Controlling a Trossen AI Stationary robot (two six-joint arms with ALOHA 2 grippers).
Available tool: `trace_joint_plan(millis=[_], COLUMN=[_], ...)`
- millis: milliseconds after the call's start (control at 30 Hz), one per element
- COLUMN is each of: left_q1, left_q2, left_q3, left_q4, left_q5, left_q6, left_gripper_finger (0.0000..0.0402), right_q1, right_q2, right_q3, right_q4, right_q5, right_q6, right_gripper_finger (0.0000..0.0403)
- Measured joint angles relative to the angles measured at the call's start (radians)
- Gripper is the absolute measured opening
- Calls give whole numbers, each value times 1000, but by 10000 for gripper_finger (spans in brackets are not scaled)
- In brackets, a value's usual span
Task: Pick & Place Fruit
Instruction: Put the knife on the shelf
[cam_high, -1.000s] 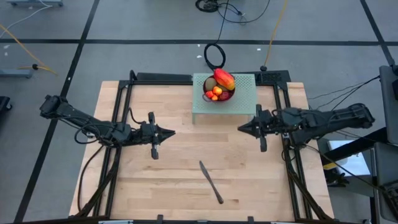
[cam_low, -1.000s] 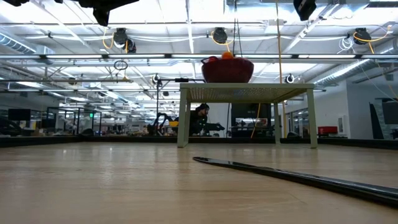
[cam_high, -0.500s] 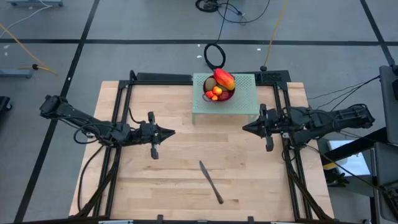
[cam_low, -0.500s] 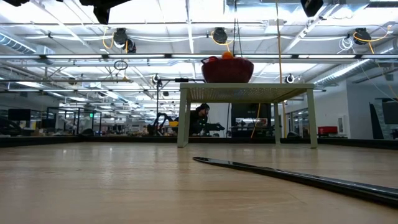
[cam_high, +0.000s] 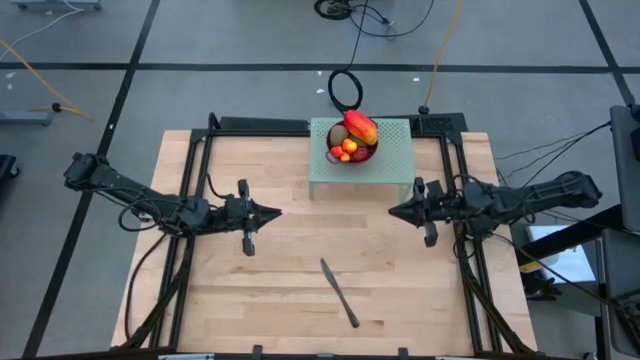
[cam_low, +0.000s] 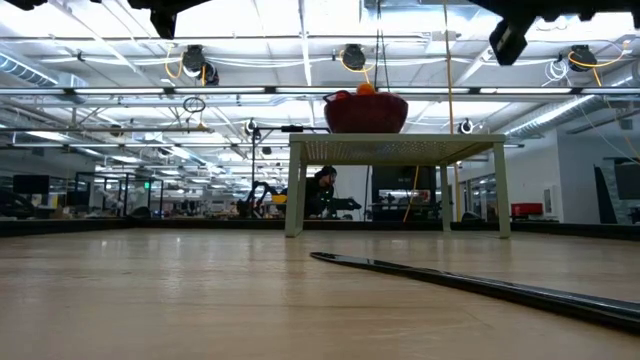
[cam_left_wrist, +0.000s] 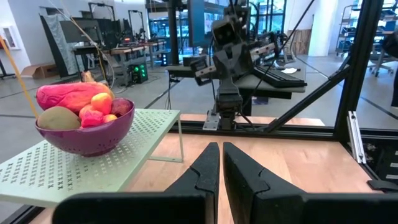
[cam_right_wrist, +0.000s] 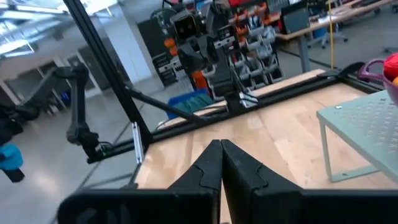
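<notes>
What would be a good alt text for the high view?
A purple bowl of fruit sits on a small pale green perforated stand at the wooden table's far edge. The left gripper and right gripper, both shut, face each other; a knife lies nearer.

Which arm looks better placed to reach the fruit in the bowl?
Probably the right: its shut gripper sits nearer the purple bowl of fruit on the green stand than the left gripper, also shut.

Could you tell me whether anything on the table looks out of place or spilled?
Nothing is spilled: the fruit all sits in the purple bowl on the small perforated stand. The one odd item is a knife lying loose and diagonal on the wooden table, apart from both grippers.
</notes>
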Motion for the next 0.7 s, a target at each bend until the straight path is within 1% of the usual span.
trace_joint_plan(millis=[133,233,467,567,700], left_q1=[0,0,0,0,-4], left_q2=[0,0,0,0,0], left_q3=[0,0,0,0,21], left_q4=[-1,-1,0,0,-7], left_q5=[1,2,12,34,36], left_q6=[1,1,0,-5,-12], left_gripper_finger=[21,21,21,21,21], right_q1=[0,0,0,0,0], right_q2=[-33,-59,-144,-206,-288], right_q3=[-80,-113,-125,-125,-125], right_q4=[99,111,91,48,-18], right_q5=[0,-2,-4,-4,-1], right_q6=[21,48,45,45,45], right_gripper_finger=[0,0,0,0,0])
